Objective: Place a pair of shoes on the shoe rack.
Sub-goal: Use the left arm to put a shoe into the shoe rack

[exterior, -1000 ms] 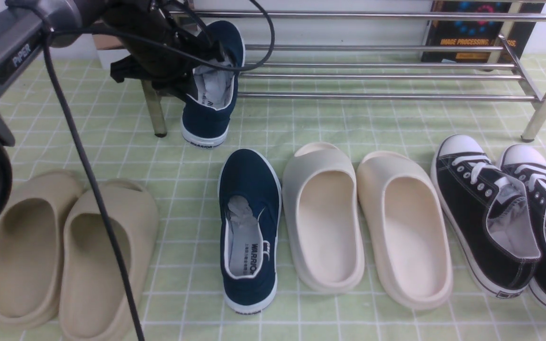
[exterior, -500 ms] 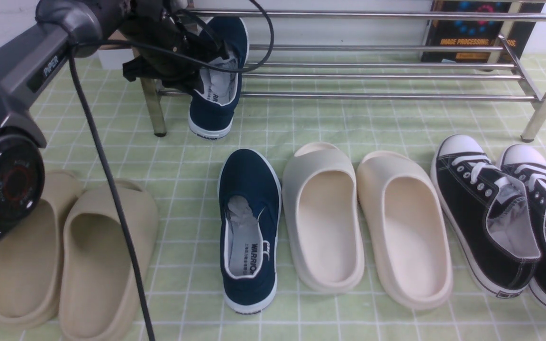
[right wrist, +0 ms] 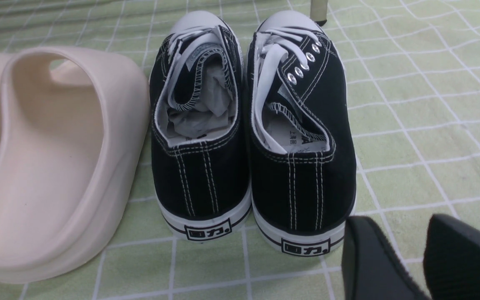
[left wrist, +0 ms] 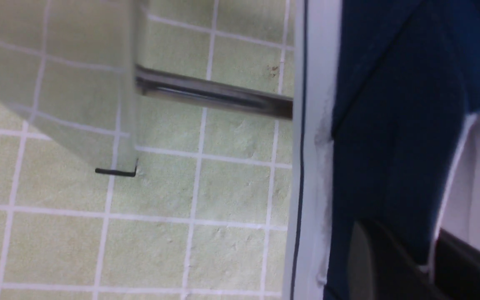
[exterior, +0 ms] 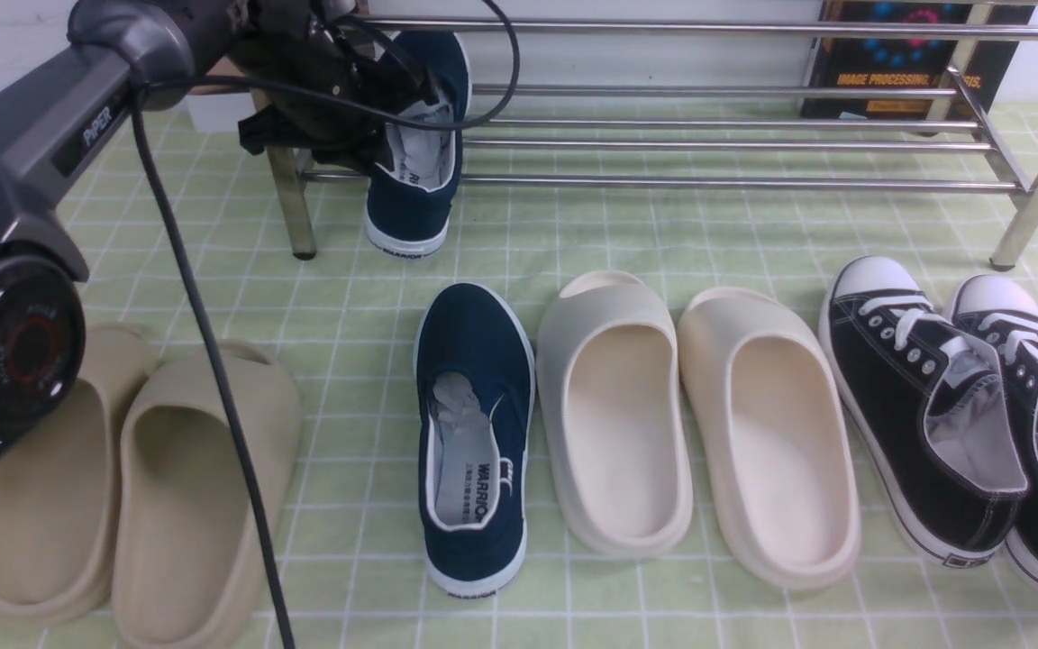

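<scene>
Setting: a robot test bench dressed up as a home entryway.

Evidence:
- A green checked cloth (exterior: 591, 243) covers the whole work surface.
- A chrome shoe rack (exterior: 717, 183) spans 12 o'clock and stands against a plain white wall (exterior: 627, 63).
- Footwear lies in one tidy row across the near side: tan slippers (exterior: 186, 505) at 8 o'clock, cream slippers (exterior: 618, 424) near centre, black sneakers (exterior: 951, 406) at 4 o'clock.
- A book (exterior: 888, 68) titled "IMAGE PROCESSING" leans behind the rack at 1 o'clock.
- A grey robot arm (exterior: 41, 153) marked "PiPER" enters at 10 o'clock, trailing a black cable (exterior: 217, 388).
</scene>
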You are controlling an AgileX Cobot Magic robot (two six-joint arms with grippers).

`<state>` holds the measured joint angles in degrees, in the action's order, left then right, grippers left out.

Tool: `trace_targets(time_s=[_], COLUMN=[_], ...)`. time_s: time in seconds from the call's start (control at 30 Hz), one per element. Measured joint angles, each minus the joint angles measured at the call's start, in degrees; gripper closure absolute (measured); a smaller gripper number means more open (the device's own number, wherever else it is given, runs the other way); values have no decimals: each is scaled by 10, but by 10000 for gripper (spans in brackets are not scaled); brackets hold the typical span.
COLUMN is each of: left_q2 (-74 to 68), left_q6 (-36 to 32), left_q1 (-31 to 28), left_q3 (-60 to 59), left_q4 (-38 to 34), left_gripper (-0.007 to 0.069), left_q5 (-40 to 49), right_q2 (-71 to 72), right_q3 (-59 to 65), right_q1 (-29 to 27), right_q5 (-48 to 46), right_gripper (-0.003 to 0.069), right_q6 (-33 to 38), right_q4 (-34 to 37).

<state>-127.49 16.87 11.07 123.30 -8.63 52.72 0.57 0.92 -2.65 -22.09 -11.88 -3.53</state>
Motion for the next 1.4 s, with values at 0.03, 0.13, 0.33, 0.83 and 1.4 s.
trace_targets(time_s=[0.03, 0.13, 0.33, 0.83, 1.4], left_q2=[1, 8, 39, 98, 27], left_q6=[0, 1, -10, -97, -47], left_q1=[0, 0, -1, 53, 74], left_q3=[0, 0, 3, -21, -98], left_q4=[-1, 0, 8, 22, 86], left_gripper=[501, 431, 363, 638, 638], left_q5=[-2, -6, 4, 184, 71], right_q2=[0, 0, 0, 0, 0], right_q3=[0, 0, 0, 0, 0], right_q1=[0, 0, 0, 0, 0], right_q5=[0, 0, 0, 0, 0], right_gripper=[419, 419, 419, 419, 419], right_q6=[0, 0, 0, 0, 0], right_q4=[0, 0, 0, 0, 0])
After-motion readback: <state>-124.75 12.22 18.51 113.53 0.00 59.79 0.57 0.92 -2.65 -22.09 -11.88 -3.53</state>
